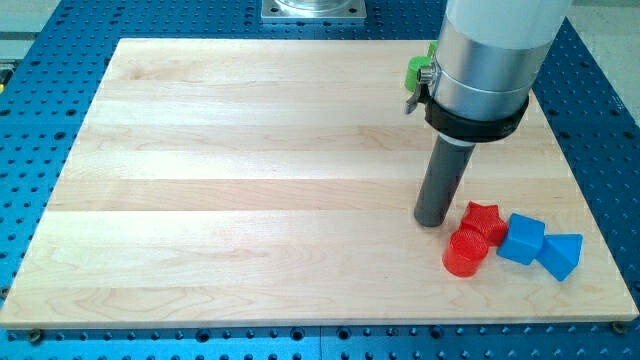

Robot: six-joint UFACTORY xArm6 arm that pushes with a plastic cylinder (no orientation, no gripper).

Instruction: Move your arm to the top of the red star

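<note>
The red star point(483, 220) lies on the wooden board near the view's lower right. My tip point(432, 221) rests on the board just to the view's left of the star, very close to it or touching; I cannot tell which. A red cylinder point(465, 252) sits just below the star, touching it. A blue cube point(522, 239) sits to the star's right, and a blue triangular block point(561, 255) lies right of the cube.
A green block point(417, 71) shows at the view's upper right, mostly hidden behind the arm's silver body point(490, 50). The wooden board point(250, 180) lies on a blue perforated table point(30, 120). The board's right edge is near the blue blocks.
</note>
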